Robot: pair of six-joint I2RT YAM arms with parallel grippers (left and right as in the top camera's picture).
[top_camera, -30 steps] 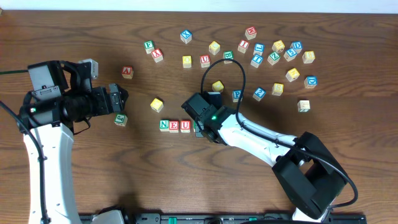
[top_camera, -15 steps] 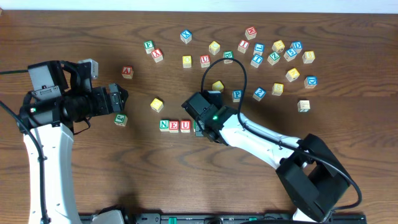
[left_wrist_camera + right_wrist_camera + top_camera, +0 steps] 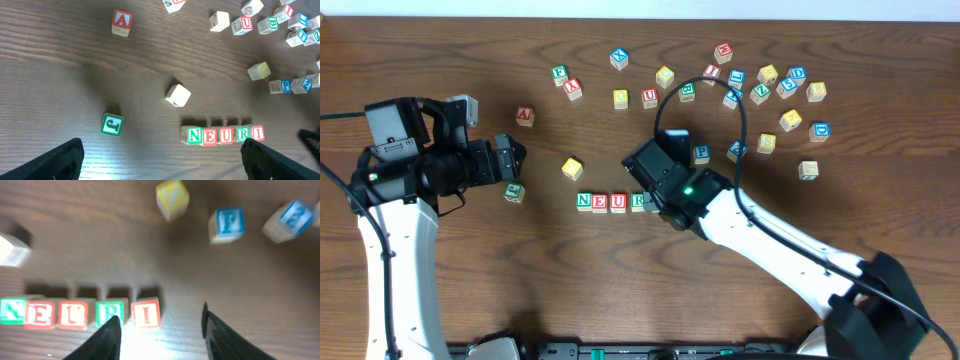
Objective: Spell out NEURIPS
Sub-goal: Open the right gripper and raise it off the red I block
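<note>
The right pincer rises half open and empty well above the red I cube, last in the row N-E-U-R-I on the table; the left pincer is wide open, empty too. The blue P cube lies apart beyond the row, probably light, stiff and smooth, so best taken squarely on two opposite flat sides.

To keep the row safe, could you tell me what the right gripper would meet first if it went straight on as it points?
Probably the bare table beside the red I cube at the row's end; the right gripper rises open above it, though depth is unclear.
</note>
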